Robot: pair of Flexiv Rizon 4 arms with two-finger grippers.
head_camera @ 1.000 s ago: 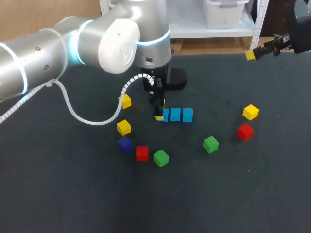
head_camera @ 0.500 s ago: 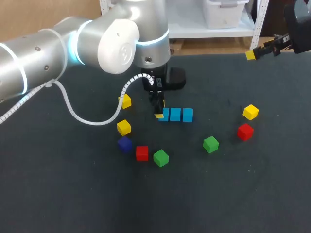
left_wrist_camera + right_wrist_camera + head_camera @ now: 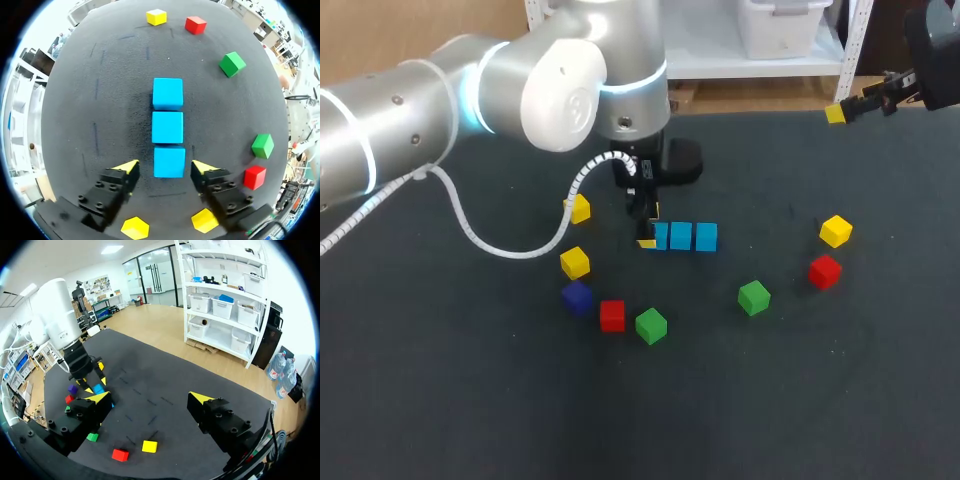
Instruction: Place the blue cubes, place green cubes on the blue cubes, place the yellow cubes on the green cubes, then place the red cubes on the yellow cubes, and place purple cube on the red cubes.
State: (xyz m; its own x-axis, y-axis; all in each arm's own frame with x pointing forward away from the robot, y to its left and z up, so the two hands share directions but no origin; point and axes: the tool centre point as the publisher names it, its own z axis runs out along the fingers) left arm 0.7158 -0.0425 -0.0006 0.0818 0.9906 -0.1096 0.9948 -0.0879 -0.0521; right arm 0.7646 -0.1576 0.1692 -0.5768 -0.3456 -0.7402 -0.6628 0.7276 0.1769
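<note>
Head view: three blue cubes [image 3: 681, 236] sit side by side in a left-right row mid-bench [image 3: 470, 400]. The left gripper [image 3: 647, 230] is down at the row's left end. Left wrist view: it's open, with yellow fingertips [image 3: 129, 167] either side of the end blue cube [image 3: 169, 161] and a thin gap on each side, no contact. Left of the row are two yellow cubes [image 3: 575, 262], the farther one beside the arm's cable [image 3: 535, 252]. Nearer: purple cube [image 3: 577, 296], left red cube [image 3: 612, 315] and left green cube [image 3: 651, 325], close together in a line. On the right: right green cube [image 3: 753, 297], right red cube [image 3: 825, 271], and a third yellow cube [image 3: 836, 230] just beyond the red. Right wrist view: right gripper [image 3: 149, 398] wide open, nothing between its fingers, up by the bench's far right edge, well apart from every cube.
</note>
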